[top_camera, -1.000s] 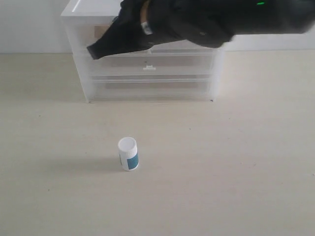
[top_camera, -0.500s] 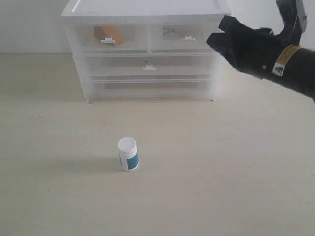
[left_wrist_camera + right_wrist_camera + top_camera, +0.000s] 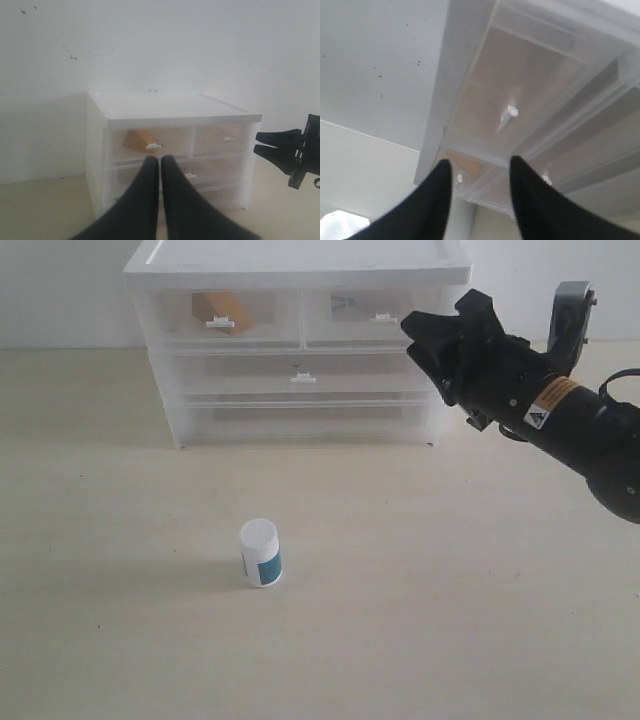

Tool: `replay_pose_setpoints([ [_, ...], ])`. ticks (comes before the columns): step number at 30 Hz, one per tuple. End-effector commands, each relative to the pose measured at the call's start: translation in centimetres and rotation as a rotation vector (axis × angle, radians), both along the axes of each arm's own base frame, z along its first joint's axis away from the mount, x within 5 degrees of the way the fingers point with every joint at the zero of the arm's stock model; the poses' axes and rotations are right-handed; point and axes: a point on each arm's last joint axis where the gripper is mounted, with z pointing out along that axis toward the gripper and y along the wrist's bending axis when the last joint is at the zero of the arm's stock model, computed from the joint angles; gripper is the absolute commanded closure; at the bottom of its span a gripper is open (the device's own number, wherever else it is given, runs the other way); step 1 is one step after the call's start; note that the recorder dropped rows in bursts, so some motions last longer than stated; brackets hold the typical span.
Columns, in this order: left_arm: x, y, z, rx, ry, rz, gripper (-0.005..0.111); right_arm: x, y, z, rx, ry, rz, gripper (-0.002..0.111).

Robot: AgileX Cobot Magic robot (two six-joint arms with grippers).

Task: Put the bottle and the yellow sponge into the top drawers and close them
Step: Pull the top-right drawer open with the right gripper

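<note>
In the exterior view we see the bottle (image 3: 260, 553) standing upright on the table (image 3: 450, 620), lower left of centre, alone and well apart from the cabinet (image 3: 300, 405) at the top of the frame. The yellow sponge (image 3: 220, 309) lies inside the left one of the top drawers (image 3: 222, 315) and shows orange through the translucent front. That drawer and the right top drawer (image 3: 375, 310) both sit flush with the cabinet face.

The right gripper (image 3: 432, 328) hangs in the air at the upper right of the frame, just beside the cabinet's right edge and level with the top row. In the right wrist view we see its fingers (image 3: 437, 182) set apart with a clear gap and nothing between them; the right top drawer's tab handle (image 3: 509, 114) lies beyond that gap.

The left gripper (image 3: 160, 162) does not appear in the exterior view. In the left wrist view its fingers are pressed together, holding nothing, and point at the cabinet front.
</note>
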Motion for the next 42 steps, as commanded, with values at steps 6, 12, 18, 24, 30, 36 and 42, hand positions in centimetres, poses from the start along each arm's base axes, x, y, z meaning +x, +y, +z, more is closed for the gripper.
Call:
replay_pose_setpoints([
  [6,0.0,0.0,-0.4,-0.01,0.008,0.002,0.103,0.7,2.5,0.8,0.044,0.067,0.01,0.028],
  [12,0.0,0.0,-0.3,-0.004,0.005,0.003,0.103,2.7,3.0,1.5,0.005,0.141,-0.062,0.028],
  [18,0.0,0.0,-0.3,-0.004,0.005,0.003,0.103,2.8,2.9,1.3,0.019,0.184,-0.076,0.081],
  [24,0.0,0.0,-0.3,-0.004,0.005,0.003,0.103,3.3,3.0,1.3,0.01,0.256,-0.088,0.107],
  [30,0.0,0.0,-0.3,-0.004,0.005,0.003,0.103,3.2,3.1,1.2,0.015,0.274,-0.075,0.107],
  [36,0.0,0.0,-0.3,-0.004,0.005,0.003,0.103,3.2,3.1,1.2,-0.003,0.254,-0.067,0.107],
  [42,0.0,0.0,-0.3,-0.004,0.005,0.003,0.103,3.2,3.2,1.6,0.026,0.226,-0.059,0.107],
])
